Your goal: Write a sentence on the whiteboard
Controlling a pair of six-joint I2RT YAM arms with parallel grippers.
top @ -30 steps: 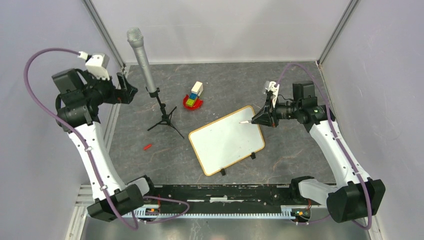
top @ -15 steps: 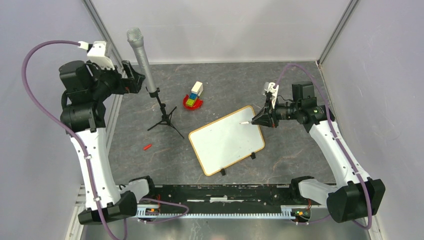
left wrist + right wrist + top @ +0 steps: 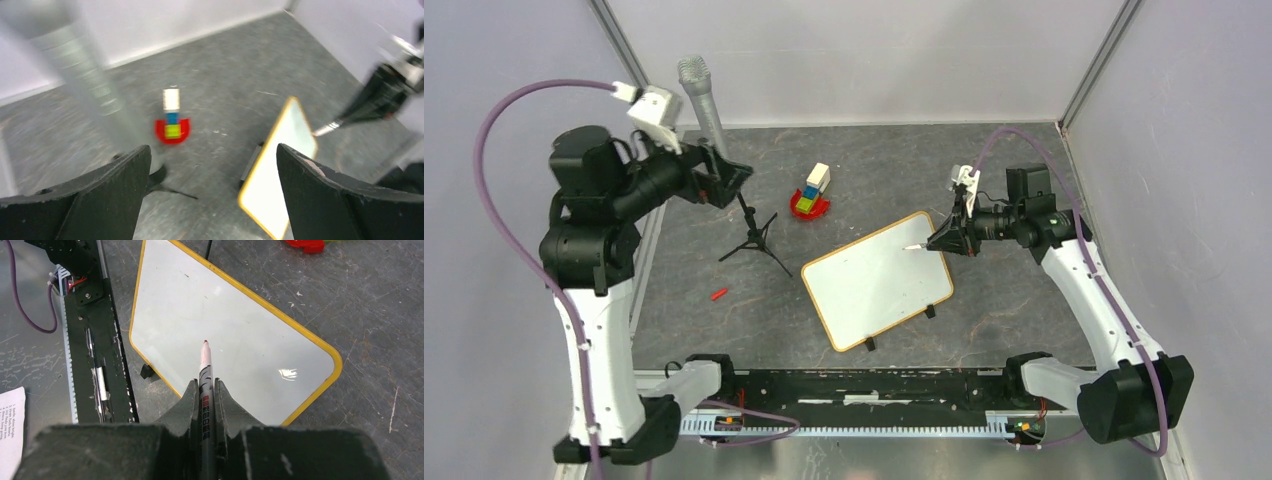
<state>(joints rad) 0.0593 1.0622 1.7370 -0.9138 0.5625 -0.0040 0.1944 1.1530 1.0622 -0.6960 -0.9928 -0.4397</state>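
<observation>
Our left claw (image 3: 724, 180) has swung in toward the mic stand (image 3: 746, 213), jaws gaping wide. Our right claw (image 3: 206, 386) pinches the marker (image 3: 204, 357), its tip at the blank whiteboard (image 3: 240, 325) just ahead. No sentence yet, so next we press down lightly and start the first stroke.

The right claw (image 3: 940, 240) grips a marker (image 3: 916, 245) whose tip sits over the far right corner of the whiteboard (image 3: 874, 290); the left claw (image 3: 732, 180) hovers beside the microphone stand (image 3: 749, 225)

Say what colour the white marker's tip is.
Red tip, clearest in the right wrist view.
</observation>
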